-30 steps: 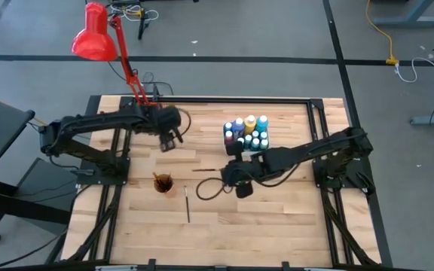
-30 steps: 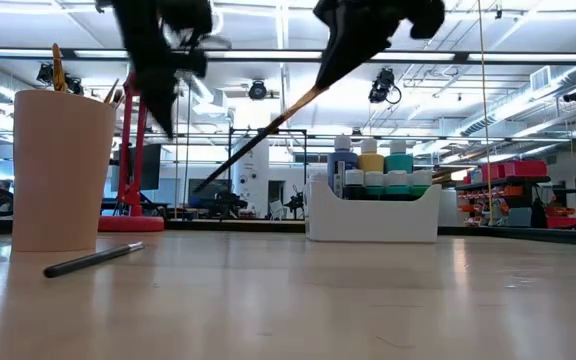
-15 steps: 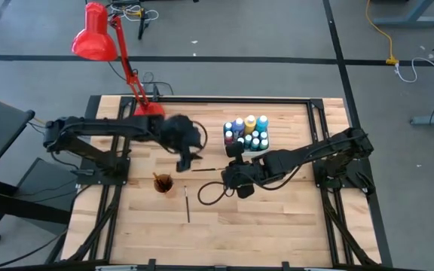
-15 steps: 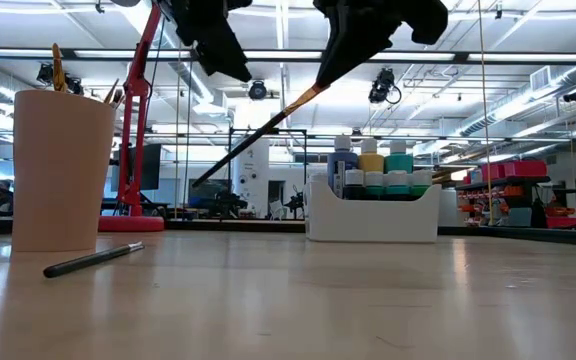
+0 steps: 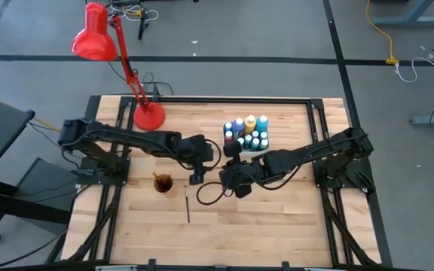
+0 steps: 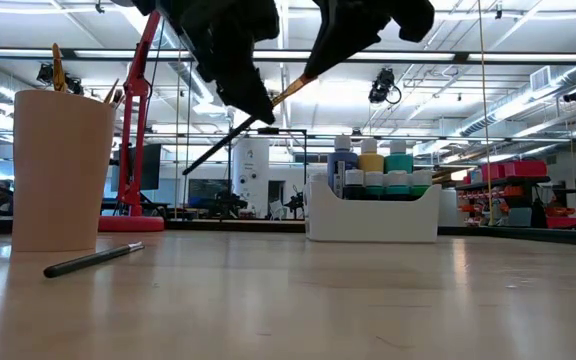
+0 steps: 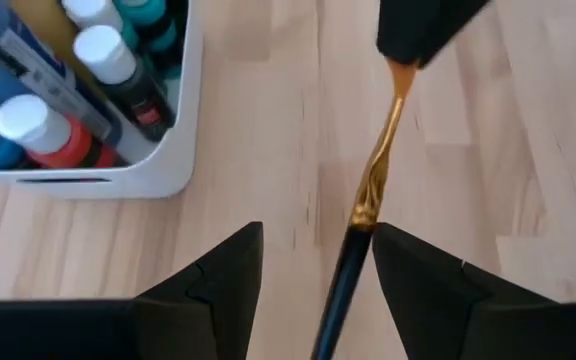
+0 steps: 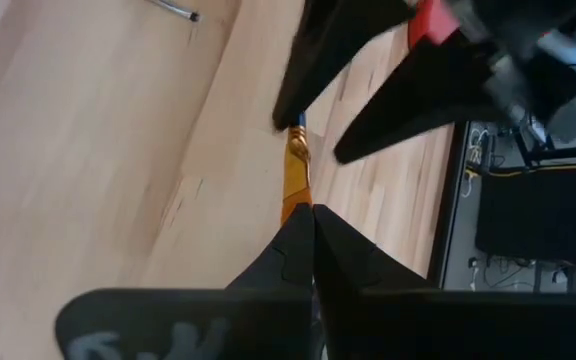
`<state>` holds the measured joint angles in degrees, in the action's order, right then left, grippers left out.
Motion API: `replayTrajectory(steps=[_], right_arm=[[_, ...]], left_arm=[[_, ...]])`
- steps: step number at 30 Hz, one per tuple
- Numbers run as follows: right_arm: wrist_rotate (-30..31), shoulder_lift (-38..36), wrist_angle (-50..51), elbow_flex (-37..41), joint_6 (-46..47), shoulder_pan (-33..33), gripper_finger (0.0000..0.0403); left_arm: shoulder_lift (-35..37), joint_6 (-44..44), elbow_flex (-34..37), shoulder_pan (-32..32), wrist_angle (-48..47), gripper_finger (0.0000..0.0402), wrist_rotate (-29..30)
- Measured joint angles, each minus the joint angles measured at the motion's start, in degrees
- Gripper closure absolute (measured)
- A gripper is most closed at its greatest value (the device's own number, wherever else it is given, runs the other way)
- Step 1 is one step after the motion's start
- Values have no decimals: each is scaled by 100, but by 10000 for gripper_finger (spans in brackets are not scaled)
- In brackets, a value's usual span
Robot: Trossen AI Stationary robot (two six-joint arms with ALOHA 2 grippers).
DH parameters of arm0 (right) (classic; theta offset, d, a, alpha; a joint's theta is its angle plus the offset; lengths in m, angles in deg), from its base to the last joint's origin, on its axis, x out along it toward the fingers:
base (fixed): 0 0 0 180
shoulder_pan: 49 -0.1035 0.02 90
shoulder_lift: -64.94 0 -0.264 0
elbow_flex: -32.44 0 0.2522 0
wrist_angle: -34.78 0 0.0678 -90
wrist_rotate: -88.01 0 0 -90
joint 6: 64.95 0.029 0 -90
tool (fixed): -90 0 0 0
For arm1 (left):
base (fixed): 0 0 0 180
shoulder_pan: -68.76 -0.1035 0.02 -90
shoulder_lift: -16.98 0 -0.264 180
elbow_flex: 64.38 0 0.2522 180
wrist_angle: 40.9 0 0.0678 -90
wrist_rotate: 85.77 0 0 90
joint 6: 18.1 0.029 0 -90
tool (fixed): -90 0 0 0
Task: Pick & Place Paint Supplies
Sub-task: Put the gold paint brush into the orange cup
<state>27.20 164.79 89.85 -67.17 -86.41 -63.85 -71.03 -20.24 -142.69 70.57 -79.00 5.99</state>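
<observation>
My right gripper (image 5: 227,175) hangs shut over the table's middle, holding a paintbrush (image 7: 373,190) with a dark handle and a gold ferrule. My left gripper (image 7: 318,240) is open, one finger on each side of the dark handle (image 7: 340,290); I see no touch. A second brush (image 5: 187,207) lies flat on the table. Paint bottles (image 5: 249,129) stand in the white tray (image 7: 173,150). My right gripper pinches the brush between its two fingers at the gold ferrule end (image 8: 298,185). The fingers slant down from the table's right side. The brush is lifted clear and tilted, its dark handle end (image 6: 193,165) lower and pointing toward the table's left.
An orange cup (image 5: 162,183) with brushes in it stands left of the grippers. A red desk lamp (image 5: 149,117) stands at the far left. The near half of the table beyond the lying brush is bare wood.
My left gripper has swung from the far left by the lamp toward the table's right and near side, tipping more, and now stands astride the brush handle. It has stayed open. My right gripper has kept its place with the brush.
</observation>
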Motion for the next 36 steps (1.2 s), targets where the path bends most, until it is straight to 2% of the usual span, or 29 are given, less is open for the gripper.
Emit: replayTrajectory(steps=[4, 7, 10, 16, 20, 24, 27, 36], right_arm=[[-2, 0, -250, 0, -5, 0, 403], [-4, 0, -427, 0, -42, 0, 403], [-4, 0, -426, -2, -38, 0, 403], [-11, 0, -424, -2, 88, 2, 384], [-11, 0, -428, -2, 94, 2, 346], [-13, 0, -516, -2, 291, 2, 306], [-15, 0, -438, -4, 686, -4, 281], [-36, 4, -459, -4, 1222, -4, 241]], left_arm=[[-70, 29, -5, 4, 11, 204, -2], [-93, 66, 3, 19, -49, 223, -24], [-95, 103, -4, 46, -22, 263, -24], [-108, 37, -2, 116, -48, 377, -35], [-104, -321, -2, 126, -91, 376, -22], [5, -323, -4, 178, -473, 364, 73], [293, -348, -2, 262, -782, 377, 269], [2159, -631, 20, 740, -990, 369, 2060]])
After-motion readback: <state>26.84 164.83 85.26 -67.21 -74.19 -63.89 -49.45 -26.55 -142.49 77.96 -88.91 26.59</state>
